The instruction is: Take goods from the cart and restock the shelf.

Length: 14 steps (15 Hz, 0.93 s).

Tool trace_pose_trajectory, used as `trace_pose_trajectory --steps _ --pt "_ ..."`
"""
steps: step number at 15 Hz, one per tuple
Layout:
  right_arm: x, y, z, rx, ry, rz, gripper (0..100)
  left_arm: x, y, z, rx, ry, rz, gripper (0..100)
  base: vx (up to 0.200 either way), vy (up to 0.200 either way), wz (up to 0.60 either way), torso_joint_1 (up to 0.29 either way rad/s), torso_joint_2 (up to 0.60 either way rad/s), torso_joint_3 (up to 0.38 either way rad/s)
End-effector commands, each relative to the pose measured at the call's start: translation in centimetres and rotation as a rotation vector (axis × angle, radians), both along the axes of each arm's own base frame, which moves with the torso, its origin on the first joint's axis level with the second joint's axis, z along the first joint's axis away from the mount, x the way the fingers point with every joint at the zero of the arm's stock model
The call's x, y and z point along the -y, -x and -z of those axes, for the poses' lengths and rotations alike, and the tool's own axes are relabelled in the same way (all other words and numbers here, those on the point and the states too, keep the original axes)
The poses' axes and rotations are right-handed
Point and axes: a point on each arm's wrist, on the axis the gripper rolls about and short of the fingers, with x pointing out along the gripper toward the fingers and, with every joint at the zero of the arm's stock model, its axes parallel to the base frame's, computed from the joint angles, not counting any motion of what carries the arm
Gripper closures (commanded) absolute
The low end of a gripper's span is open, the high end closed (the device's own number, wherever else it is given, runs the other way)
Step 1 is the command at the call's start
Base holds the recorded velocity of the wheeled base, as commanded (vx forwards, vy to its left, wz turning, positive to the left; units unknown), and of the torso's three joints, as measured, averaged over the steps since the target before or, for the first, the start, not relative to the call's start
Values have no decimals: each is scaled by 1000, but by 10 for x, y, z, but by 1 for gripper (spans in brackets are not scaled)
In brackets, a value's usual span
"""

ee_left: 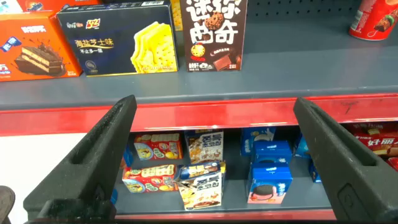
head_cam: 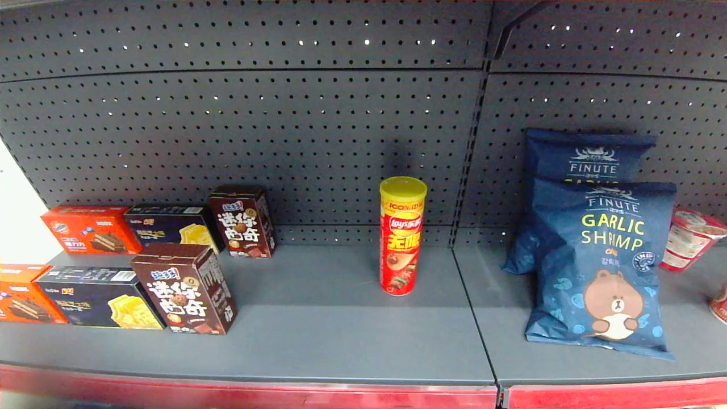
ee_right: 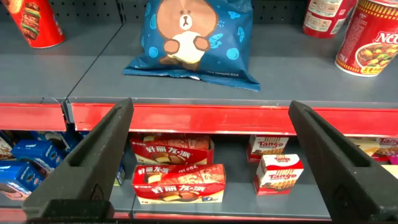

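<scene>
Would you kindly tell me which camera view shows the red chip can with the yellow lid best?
The head view: the chip can stands whole and upright on the shelf, lid to base. The left wrist view catches just its cropped lower part, and the right wrist view likewise shows a cropped lower portion.

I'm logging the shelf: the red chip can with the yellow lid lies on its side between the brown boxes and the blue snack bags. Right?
No: the head view shows the chip can standing upright, not on its side, between the brown boxes and the blue snack bags.
</scene>
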Motion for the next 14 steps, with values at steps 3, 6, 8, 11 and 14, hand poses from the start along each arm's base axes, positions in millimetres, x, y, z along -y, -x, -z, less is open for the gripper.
trace_pose_trajectory --steps 3,6,8,11,14 --pt "0 0 0 -1 2 -1 0 0 0 0 0 0 0 0 0 0 0 0 0 0" --pt "0 0 0 -1 3 0 0 0 0 0 1 0 0 0 0 0 0 0 0 0" --pt "0 0 0 -1 3 0 0 0 0 0 1 0 0 0 0 0 300 1 1 1" --pt "0 0 0 -1 3 0 0 0 0 0 -2 5 0 0 0 0 600 -2 -2 5" --pt "0 0 0 -1 3 0 0 0 0 0 0 5 0 0 0 0 600 6 6 1"
